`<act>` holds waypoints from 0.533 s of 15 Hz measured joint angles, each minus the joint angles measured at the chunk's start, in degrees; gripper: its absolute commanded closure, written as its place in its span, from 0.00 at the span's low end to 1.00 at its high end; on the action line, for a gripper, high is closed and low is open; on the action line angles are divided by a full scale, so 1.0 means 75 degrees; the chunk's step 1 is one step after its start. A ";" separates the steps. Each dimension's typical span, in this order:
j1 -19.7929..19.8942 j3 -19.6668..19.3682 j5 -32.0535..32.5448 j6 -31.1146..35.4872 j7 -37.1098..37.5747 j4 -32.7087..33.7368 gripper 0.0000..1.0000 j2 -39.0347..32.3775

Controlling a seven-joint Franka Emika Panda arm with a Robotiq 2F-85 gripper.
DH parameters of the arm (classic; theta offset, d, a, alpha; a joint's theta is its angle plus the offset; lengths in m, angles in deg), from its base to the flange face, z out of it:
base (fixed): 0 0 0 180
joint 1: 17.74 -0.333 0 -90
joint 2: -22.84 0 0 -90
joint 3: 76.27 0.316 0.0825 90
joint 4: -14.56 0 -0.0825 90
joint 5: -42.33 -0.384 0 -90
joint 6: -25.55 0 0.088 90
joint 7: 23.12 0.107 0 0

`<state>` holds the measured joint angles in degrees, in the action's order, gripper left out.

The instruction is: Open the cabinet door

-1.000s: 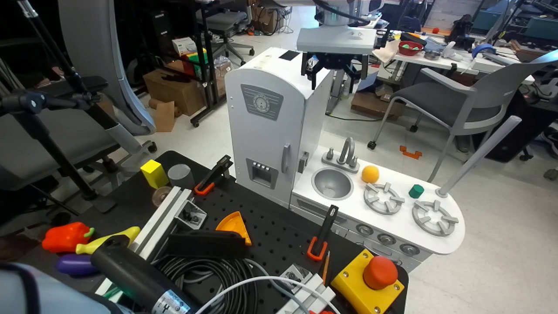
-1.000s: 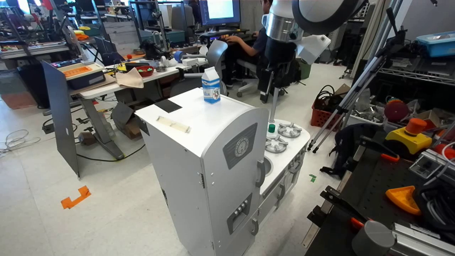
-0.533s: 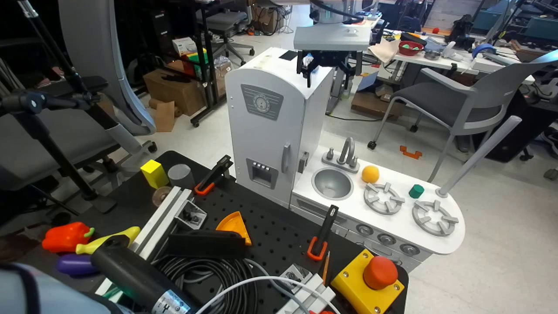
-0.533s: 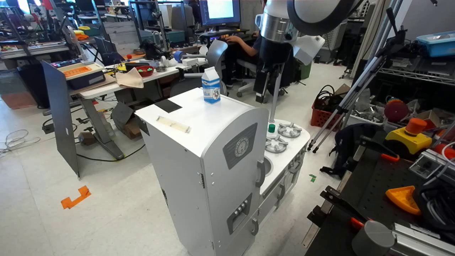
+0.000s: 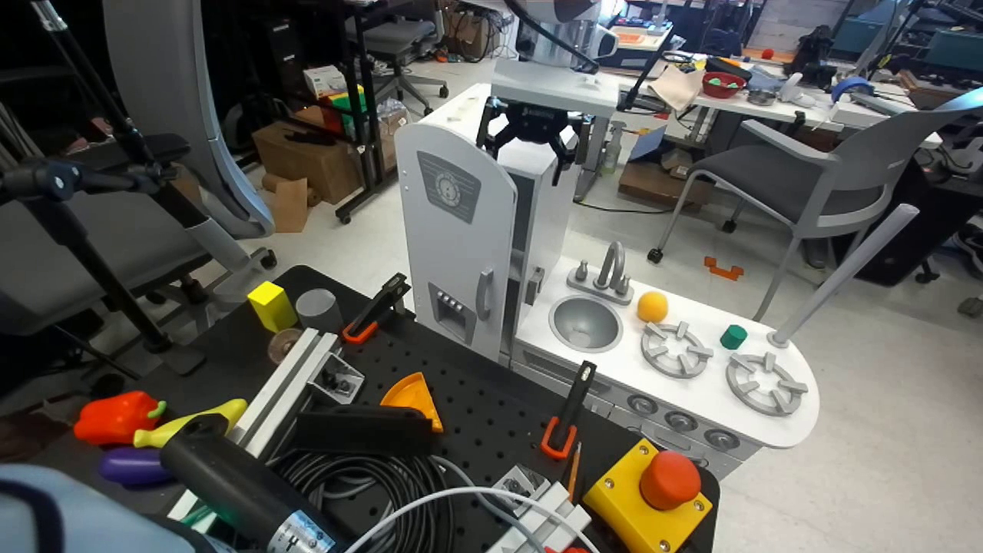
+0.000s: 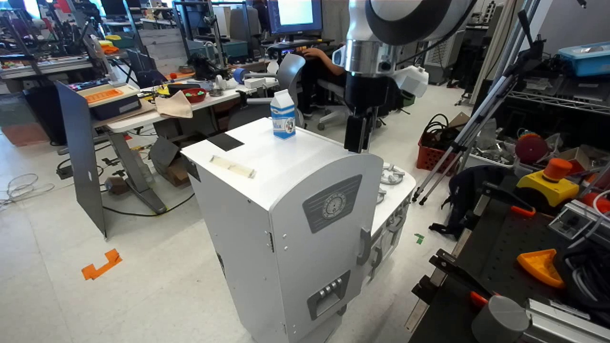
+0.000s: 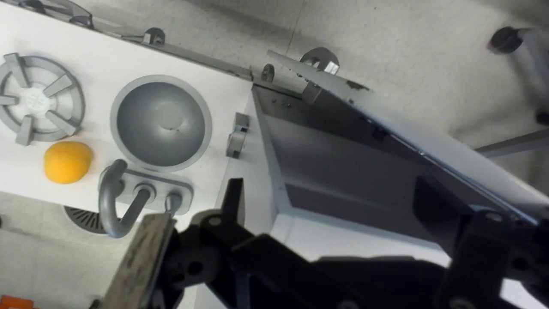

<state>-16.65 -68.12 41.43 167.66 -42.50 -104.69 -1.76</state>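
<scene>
"Where's the cabinet door (image 5: 461,253)?"
"On the front of the white tower (image 6: 238,238), a bit open. The tool (image 5: 524,165) is spread wide, holding nothing."
"How should it push?"
"I'd go gently, from inside, near the loose side. There's floor (image 6: 381,309) in front, but mind the black desk (image 5: 491,399)."

Monitor (image 6: 295,15) overexposed; cabinet interior (image 7: 339,156) dim; claw (image 7: 329,189) blurred in wrist view.
</scene>
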 measured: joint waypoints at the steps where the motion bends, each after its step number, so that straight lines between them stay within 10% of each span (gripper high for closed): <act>1: 0.0046 0.0058 -0.0099 -0.0332 -0.0201 0.0048 0.00 -0.0012; 8: 0.0081 0.0082 -0.0164 -0.2240 -0.1272 0.0448 0.00 -0.0101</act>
<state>-16.04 -67.50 40.20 150.86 -52.04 -101.33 -2.52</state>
